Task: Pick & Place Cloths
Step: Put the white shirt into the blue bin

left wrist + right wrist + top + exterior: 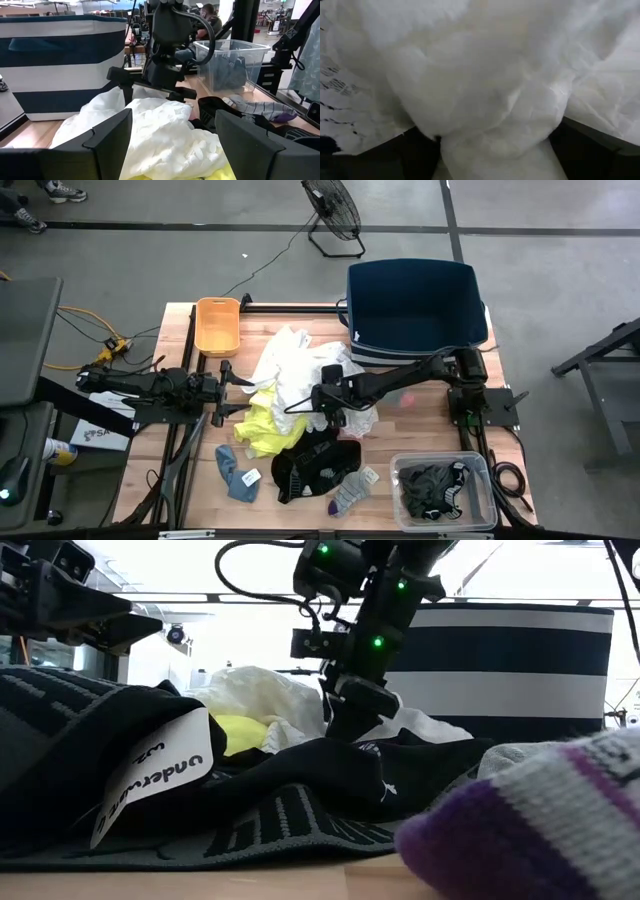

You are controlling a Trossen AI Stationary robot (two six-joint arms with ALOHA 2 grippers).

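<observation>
A heap of cloths lies mid-table: a white cloth (pixel 295 365), a neon yellow one (pixel 262 425), a black one (pixel 315 460), a blue-grey sock (pixel 238 475) and a grey sock with coloured ends (pixel 350 495). My right gripper (pixel 322 408) reaches from the right and points down into the white cloth (pixel 485 65), closing on a bunch of it. My left gripper (pixel 228 392) hovers open at the heap's left edge, touching nothing, with the white cloth (pixel 165 130) just ahead of its fingers. My right gripper has a gathered bunch of the white cloth (pixel 495 145) between its two fingers (pixel 420 152), coming from above and pointing down (pixel 345 720). Several folds seem not yet caught. The cloth still lies on the heap around the fingers.
The navy striped tub (pixel 415 305) stands at the far right, the orange tray (pixel 217 325) at the far left. A clear bin (pixel 395 470) with dark garments sits at the near right corner. Bare wood shows near the left edge.
</observation>
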